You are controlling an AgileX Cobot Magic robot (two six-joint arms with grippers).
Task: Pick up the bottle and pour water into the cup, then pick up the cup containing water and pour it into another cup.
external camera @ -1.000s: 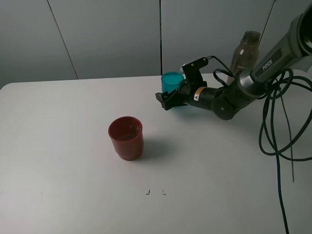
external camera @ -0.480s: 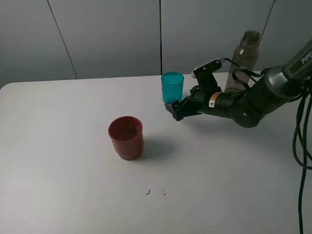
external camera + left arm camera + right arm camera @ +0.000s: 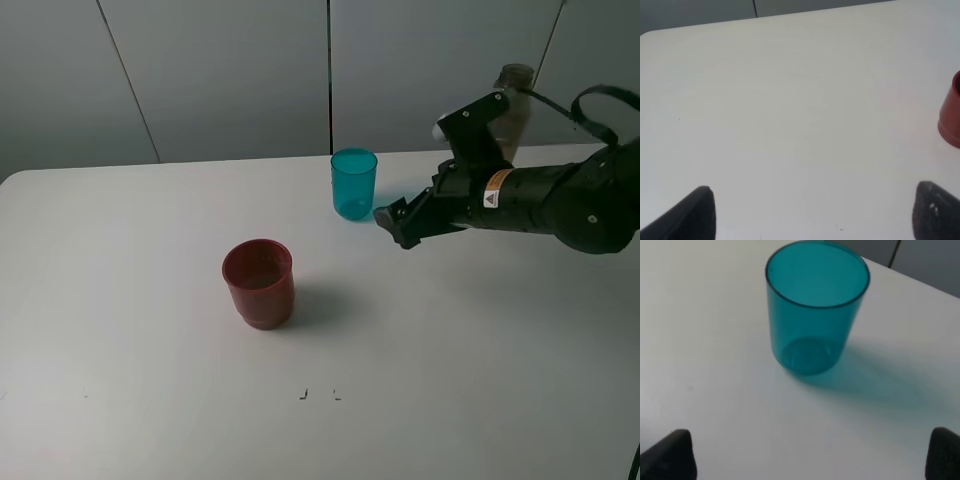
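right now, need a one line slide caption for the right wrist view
Open right gripper facing the upright teal cup on the white table, nothing held.

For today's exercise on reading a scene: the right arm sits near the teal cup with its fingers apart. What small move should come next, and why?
Probably draw the right gripper a little further away from the teal cup. The cup stands upright and free on the table, the fingers are wide open and hold nothing, and the red cup stands apart, so both pours look done.
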